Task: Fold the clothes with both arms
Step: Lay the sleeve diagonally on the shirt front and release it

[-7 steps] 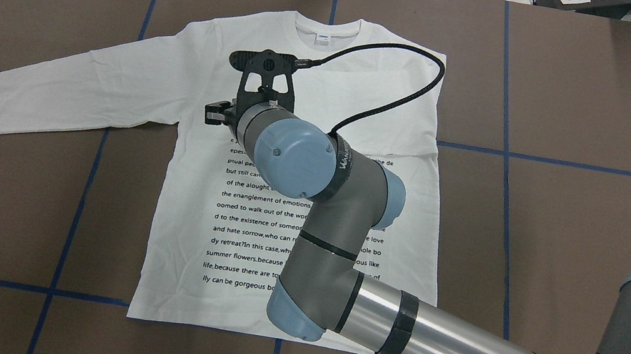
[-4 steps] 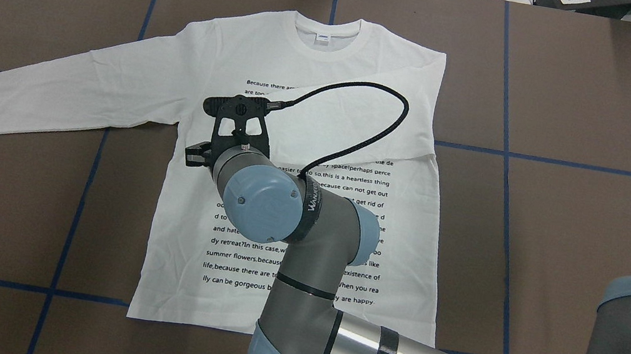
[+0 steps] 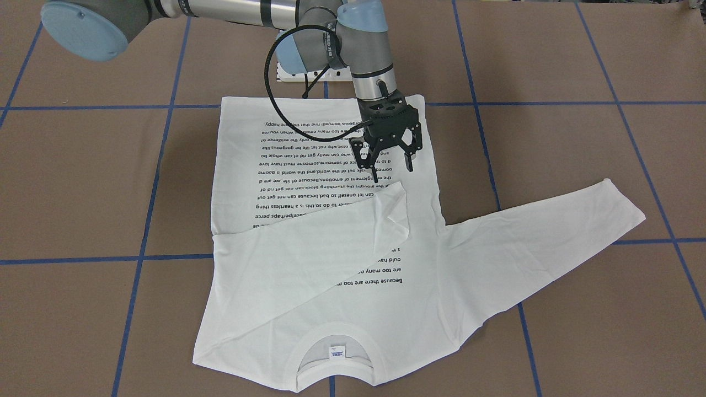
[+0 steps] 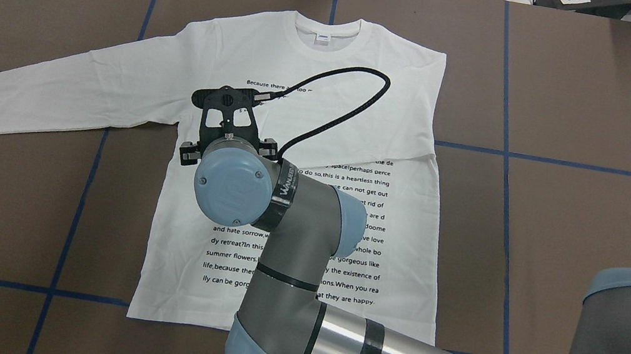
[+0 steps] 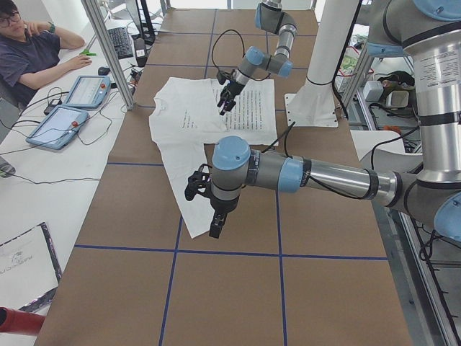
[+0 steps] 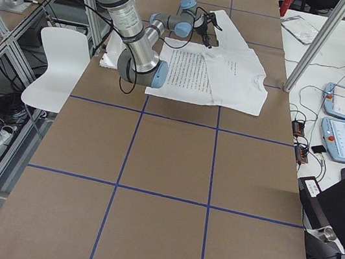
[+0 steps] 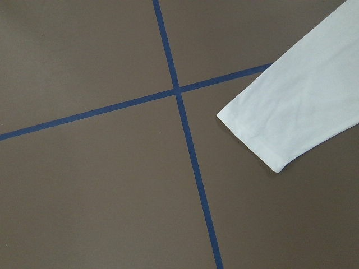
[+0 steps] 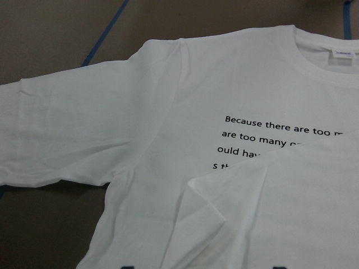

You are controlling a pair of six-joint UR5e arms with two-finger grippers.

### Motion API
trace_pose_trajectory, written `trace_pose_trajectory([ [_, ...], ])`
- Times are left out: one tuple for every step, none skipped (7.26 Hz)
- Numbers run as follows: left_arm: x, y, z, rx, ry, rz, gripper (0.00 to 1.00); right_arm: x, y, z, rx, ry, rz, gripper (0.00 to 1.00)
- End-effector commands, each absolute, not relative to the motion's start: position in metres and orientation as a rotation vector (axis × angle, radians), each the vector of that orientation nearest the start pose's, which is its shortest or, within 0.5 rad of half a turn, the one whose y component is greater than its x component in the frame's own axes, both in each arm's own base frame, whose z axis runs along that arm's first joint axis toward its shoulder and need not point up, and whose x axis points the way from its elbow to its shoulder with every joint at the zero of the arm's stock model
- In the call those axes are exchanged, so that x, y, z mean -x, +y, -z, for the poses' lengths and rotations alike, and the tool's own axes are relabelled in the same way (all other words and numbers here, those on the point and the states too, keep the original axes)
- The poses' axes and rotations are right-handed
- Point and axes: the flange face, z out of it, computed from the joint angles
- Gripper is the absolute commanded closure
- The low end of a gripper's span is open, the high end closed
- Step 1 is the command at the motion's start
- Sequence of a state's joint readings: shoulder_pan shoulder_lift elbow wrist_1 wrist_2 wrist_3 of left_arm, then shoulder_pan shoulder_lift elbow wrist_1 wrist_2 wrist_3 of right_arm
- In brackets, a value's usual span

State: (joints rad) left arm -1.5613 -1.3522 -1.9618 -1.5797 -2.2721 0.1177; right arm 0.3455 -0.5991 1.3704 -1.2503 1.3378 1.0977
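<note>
Now: shirt (image 4: pixel 405 90) flat on the table (image 4: pixel 565 242), collar toward the edge far from the robot; one sleeve (image 3: pixel 309 242) folded across the chest, its cuff (image 3: pixel 394 212) dog-eared. Over the print (image 4: pixel 237 231) the right gripper (image 3: pixel 392 172) hangs spread, empty. The left gripper (image 5: pixel 215 225) sits near the other cuff (image 7: pixel 280 129), its state unclear from the side. Risk: folding over that crumple sets a crease. No containers in view

From overhead, the right arm (image 4: pixel 292 243) blocks the middle of the T-shirt (image 4: pixel 409 103), swallowing much of its printed text (image 4: pixel 362 180). The folded sleeve (image 3: pixel 309 242) across the T-shirt's chest buries more lines. On the neck label (image 3: pixel 337 351) the print is too small to read. Near the T-shirt's outstretched cuff (image 7: pixel 258 143), the left claw (image 5: pixel 216 229) shows only side-on; its jaws' spacing is unclear.
</note>
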Motion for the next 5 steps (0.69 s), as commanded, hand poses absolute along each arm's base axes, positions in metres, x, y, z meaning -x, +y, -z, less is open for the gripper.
trace_pose_trajectory([
  [0.064, -0.426, -0.546, -0.26, 0.688, -0.201, 0.0, 0.651, -0.447, -0.098, -0.497, -0.918, -0.075, 0.0],
  [0.062, -0.442, -0.532, -0.303, 0.685, -0.22, 0.0, 0.666, -0.455, -0.113, -0.469, -0.898, -0.107, 0.0],
  [0.063, -0.453, -0.517, -0.351, 0.678, -0.234, 0.0, 0.684, -0.464, -0.121, -0.456, -0.91, -0.143, 0.0],
  [0.064, -0.453, -0.516, -0.355, 0.677, -0.235, 0.0, 0.711, -0.477, -0.121, -0.441, -0.956, -0.209, 0.01],
  [0.064, -0.453, -0.516, -0.357, 0.677, -0.237, 0.0, 0.728, -0.484, -0.109, -0.425, -0.965, -0.243, 0.01],
])
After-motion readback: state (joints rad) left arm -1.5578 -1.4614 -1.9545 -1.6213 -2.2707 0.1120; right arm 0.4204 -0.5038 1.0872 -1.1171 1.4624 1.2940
